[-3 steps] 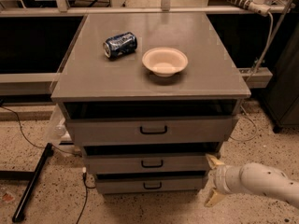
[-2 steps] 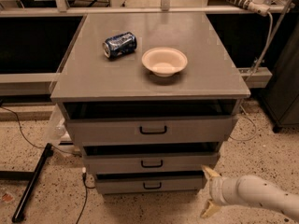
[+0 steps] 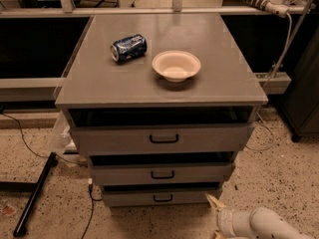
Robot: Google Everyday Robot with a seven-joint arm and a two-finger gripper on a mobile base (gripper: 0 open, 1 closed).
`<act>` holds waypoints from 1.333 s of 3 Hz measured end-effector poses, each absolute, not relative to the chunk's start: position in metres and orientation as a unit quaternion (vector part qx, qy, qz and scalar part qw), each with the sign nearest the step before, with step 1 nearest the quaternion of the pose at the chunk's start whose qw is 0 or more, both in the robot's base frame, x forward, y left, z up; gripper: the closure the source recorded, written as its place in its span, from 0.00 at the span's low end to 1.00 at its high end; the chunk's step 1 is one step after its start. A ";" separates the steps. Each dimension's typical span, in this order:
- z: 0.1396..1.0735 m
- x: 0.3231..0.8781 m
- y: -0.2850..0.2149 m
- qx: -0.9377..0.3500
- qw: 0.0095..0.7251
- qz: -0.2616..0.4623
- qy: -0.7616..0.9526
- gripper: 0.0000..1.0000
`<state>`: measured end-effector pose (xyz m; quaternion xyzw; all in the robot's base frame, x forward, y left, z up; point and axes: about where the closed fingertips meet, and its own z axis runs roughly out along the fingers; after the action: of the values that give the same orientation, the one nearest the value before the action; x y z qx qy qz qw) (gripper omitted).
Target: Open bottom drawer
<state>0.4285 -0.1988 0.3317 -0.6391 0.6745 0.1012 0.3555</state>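
Note:
The bottom drawer (image 3: 129,198) is the narrowest grey front of the cabinet's three, low near the floor, with a small black loop handle (image 3: 163,198). It stands only slightly forward, like the two drawers above it. My gripper (image 3: 215,218) is at the lower right of the camera view, on a white arm (image 3: 259,224), just right of and below the drawer's right end. Its two pale fingers are spread apart and hold nothing. The upper fingertip (image 3: 213,201) lies close to the drawer's right corner; the lower one is mostly cut off by the frame edge.
The grey cabinet top (image 3: 99,83) carries a blue can (image 3: 128,47) lying on its side and a cream bowl (image 3: 176,65). A black bar (image 3: 35,193) and cables lie on the speckled floor at left. A dark cabinet (image 3: 304,98) stands at right.
My arm has moved left and lower, bringing the gripper closer to the bottom drawer's right end. The drawers have not moved.

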 end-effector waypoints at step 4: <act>0.250 0.493 -0.197 -0.632 0.380 0.078 0.671 0.00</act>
<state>0.4931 -0.1972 0.2496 -0.6318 0.6708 0.0779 0.3805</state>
